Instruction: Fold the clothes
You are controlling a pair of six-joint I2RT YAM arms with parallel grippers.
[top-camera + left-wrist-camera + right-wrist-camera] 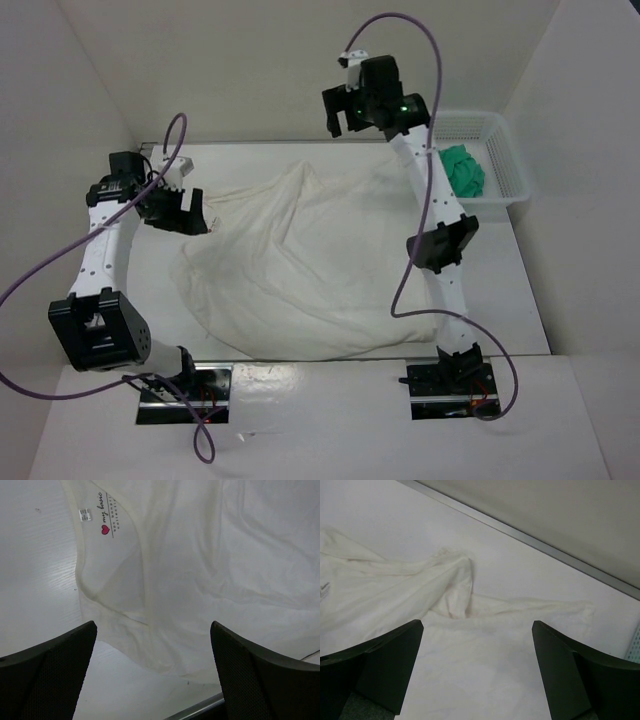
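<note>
large white thin-fabric garment (300, 270) looks light, limp; pinch its four o'clock corner; left tool (153, 630), right tool (477, 628) gape empty.

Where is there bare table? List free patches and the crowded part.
Free table: right of the right arm, below the basket; a thinner strip along the back wall beyond the white garment. Crowded: the middle, where the garment reaches the near edge, left gripper above its collar.

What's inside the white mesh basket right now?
A bunched green cloth lies in the basket. The right arm covers its left end, and anything beneath the cloth is hidden.
</note>
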